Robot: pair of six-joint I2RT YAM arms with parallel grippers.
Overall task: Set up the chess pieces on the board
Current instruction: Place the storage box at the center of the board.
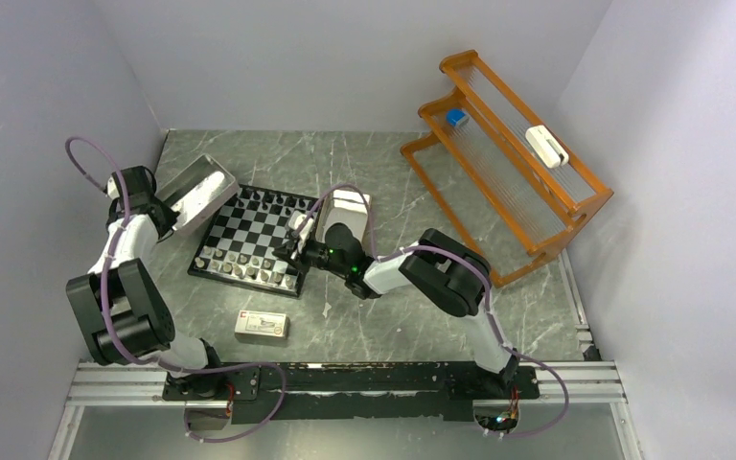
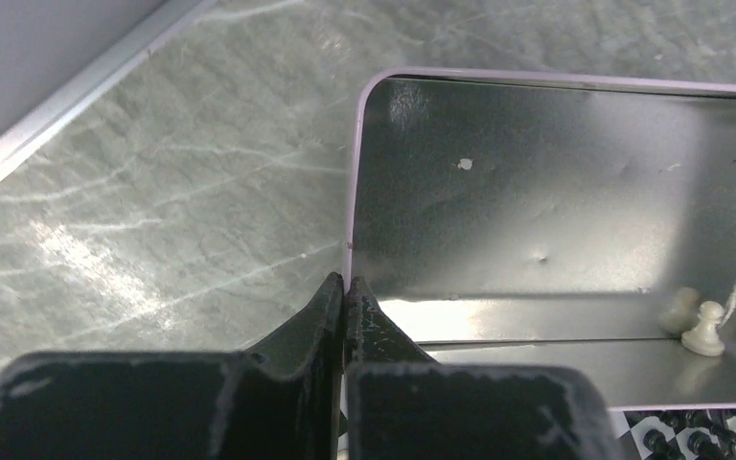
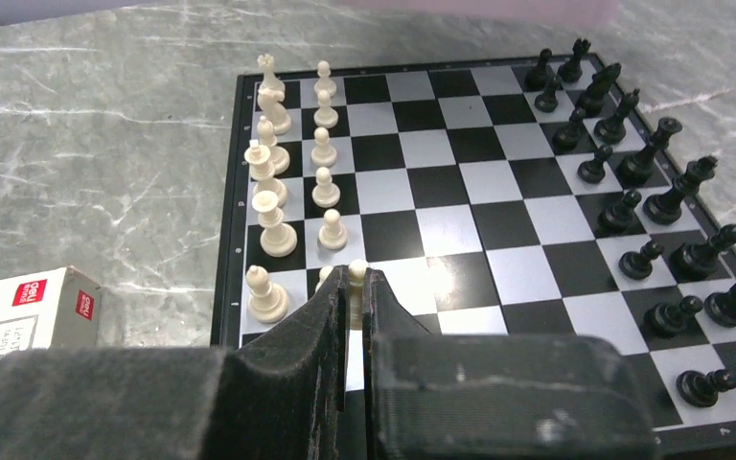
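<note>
Sixteen black pieces (image 3: 680, 192) stand in two rows on the board (image 3: 479, 225), which lies on the desk (image 3: 105, 144). The right fingers (image 3: 297, 335) clamp one white pawn (image 3: 356, 273) over the white side. One more white pawn (image 2: 701, 328) sits in the tin (image 2: 537, 192). The left fingers (image 2: 307, 316) are pressed together on the tin's rim.

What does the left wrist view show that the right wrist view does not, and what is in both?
Only left wrist: the open metal tin with one white pawn inside, and the left gripper, jaws shut on the tin's rim. Only right wrist: the white pieces lined up on the board, the white-and-red carton, and the right gripper, jaws shut on a small white piece. Both: the marble table and some black pieces.
</note>
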